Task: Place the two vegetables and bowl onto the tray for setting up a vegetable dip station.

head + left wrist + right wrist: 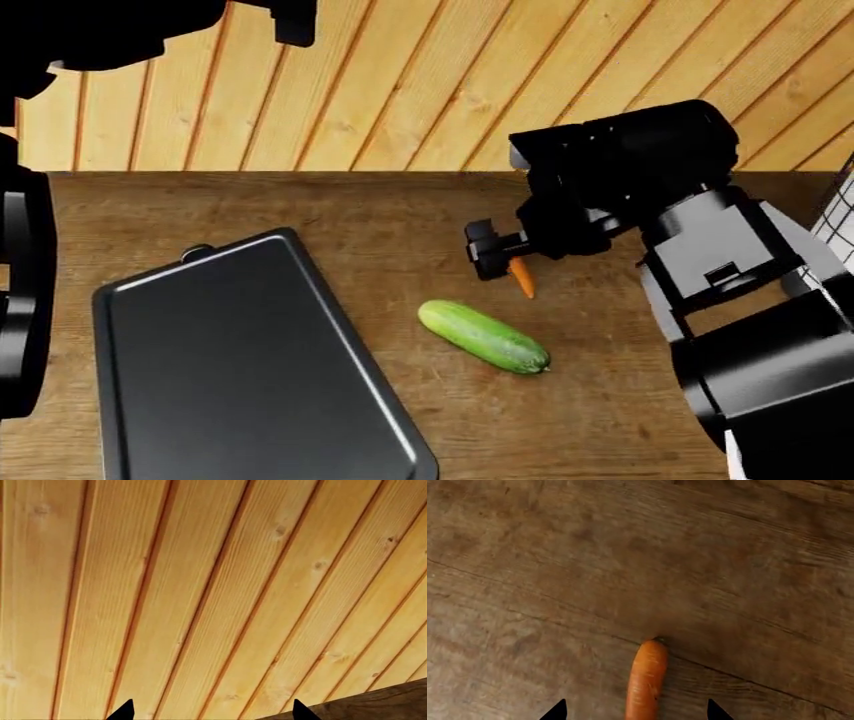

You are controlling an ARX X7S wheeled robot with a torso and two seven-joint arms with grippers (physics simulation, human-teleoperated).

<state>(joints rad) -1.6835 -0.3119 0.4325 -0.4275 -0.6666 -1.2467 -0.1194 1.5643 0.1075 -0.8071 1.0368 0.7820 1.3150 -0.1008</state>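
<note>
A thin orange carrot [645, 677] lies on the wooden counter between the tips of my right gripper [635, 711]. The gripper is open, with a wide gap on both sides of the carrot. In the head view the right gripper [497, 262] hangs over the carrot [523, 281], whose pointed end pokes out toward me. The green cucumber [483, 336] lies just in front of it. The dark tray [240, 370] sits at the left with nothing on it. My left gripper [213, 711] is open, holds nothing and faces the plank wall. The bowl is out of view.
A pale wooden plank wall [441, 80] backs the brown counter [360, 220]. The left arm's dark links fill the head view's upper left corner and left edge. A white grid object [841, 215] shows at the right edge.
</note>
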